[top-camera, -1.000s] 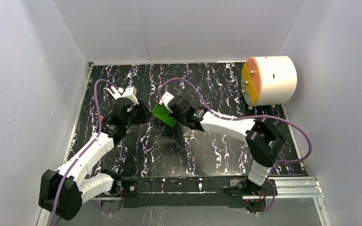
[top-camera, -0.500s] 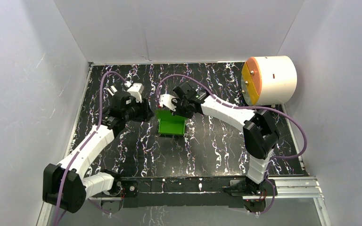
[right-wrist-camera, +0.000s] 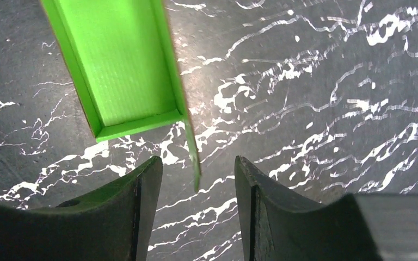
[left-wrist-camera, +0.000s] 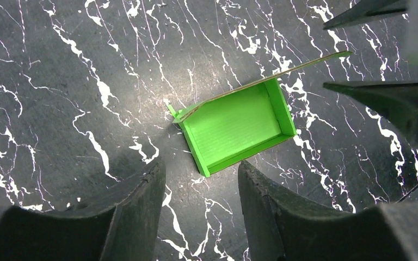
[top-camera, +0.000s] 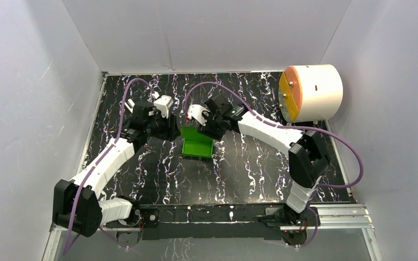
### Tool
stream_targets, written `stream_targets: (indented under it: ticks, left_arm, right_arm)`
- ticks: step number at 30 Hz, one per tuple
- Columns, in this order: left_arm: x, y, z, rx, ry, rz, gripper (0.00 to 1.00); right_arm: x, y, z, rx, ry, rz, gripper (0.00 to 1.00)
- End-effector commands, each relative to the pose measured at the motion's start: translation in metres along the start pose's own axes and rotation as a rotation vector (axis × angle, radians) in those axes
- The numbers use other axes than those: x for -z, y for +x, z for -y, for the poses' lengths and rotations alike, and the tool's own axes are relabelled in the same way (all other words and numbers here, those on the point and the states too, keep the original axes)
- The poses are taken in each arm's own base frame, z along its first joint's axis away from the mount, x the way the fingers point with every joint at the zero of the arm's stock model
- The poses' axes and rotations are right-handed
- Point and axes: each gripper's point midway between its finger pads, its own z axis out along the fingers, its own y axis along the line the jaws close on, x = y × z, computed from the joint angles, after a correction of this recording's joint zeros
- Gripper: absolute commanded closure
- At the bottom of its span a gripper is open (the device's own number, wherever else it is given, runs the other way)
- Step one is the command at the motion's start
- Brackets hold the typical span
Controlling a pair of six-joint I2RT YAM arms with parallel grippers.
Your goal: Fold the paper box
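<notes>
The paper box [top-camera: 197, 143] is a bright green open tray lying on the black marbled table between my two grippers. Its lid flap [left-wrist-camera: 305, 62] stands up along the far side. In the left wrist view the paper box [left-wrist-camera: 239, 126] lies just ahead of my left gripper [left-wrist-camera: 201, 166], which is open and holds nothing. My right gripper [right-wrist-camera: 197, 161] is open too. The thin edge of the flap [right-wrist-camera: 194, 155] rises between its fingers and touches neither. From above, the left gripper [top-camera: 170, 131] is at the box's left and the right gripper [top-camera: 206, 129] is over its far edge.
A large white cylinder with an orange-yellow face [top-camera: 311, 92] lies at the table's back right corner. White walls close in the table [top-camera: 250, 168] on three sides. The right gripper's dark fingers [left-wrist-camera: 397, 100] show at the right edge of the left wrist view.
The right gripper, which held the box tilted in the air, has set it on the table and opened. The left gripper has opened wider.
</notes>
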Motion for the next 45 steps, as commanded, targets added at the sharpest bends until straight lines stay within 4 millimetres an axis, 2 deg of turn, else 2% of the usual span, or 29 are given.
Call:
stream_targets:
  ticks: [1,8,13,17,23,33,37,45]
  left_arm:
    - [0.000,-0.016,0.000,-0.051,0.012,0.007,0.50]
    - [-0.020,-0.011,0.000,-0.046,0.053,-0.068,0.50]
    - [-0.031,-0.004,-0.003,-0.042,0.061,-0.119,0.52]
    - [-0.038,0.002,-0.006,-0.057,0.068,-0.160,0.57]
    - [-0.042,0.000,-0.006,-0.082,0.086,-0.169,0.60]
    - [-0.048,0.008,-0.001,-0.075,0.131,-0.211,0.79]
    - [-0.050,0.010,0.005,-0.061,0.169,-0.221,0.84]
    - [-0.052,0.005,0.014,-0.008,0.210,-0.207,0.90]
  right_arm:
    - [0.016,-0.003,0.018,-0.164,0.089,0.062,0.40]
    - [0.006,0.001,-0.001,-0.262,0.042,0.118,0.42]
    - [-0.002,0.005,0.000,-0.266,0.058,0.116,0.49]
    - [-0.004,0.002,0.001,-0.262,0.057,0.127,0.58]
    - [-0.004,-0.004,0.007,-0.255,0.074,0.154,0.65]
    - [-0.001,-0.002,0.009,-0.252,0.081,0.143,0.86]
    - [0.000,-0.006,0.008,-0.267,0.069,0.155,1.00]
    - [0.004,-0.015,0.008,-0.325,0.056,0.163,1.00]
